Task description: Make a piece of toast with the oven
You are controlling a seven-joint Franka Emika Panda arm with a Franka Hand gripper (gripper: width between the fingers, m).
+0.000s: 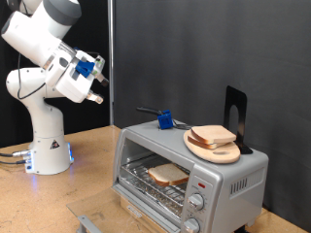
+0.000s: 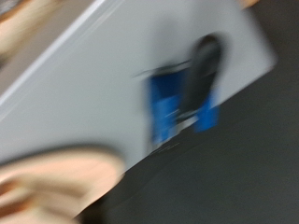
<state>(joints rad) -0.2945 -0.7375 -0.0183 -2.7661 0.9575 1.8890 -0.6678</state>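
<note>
The silver toaster oven (image 1: 233,175) stands at the exterior view's lower right, and its door seems folded down open. One slice of bread (image 1: 167,175) lies on the wire rack inside. Two more pale slices with brown crusts lie stacked on a round wooden board (image 1: 216,150) on the oven's top. My gripper (image 1: 96,93) hangs in the air to the upper left of the oven and holds nothing that shows. The wrist view is blurred. It shows the oven's grey top (image 2: 84,103) and the board's edge (image 2: 56,182), but no fingers.
A blue clip-like object with a black handle (image 1: 164,120) lies on the oven's top and shows in the wrist view (image 2: 182,98). A black stand (image 1: 235,112) rises behind the board. The robot's white base (image 1: 49,146) stands on the wooden table (image 1: 39,209) at left.
</note>
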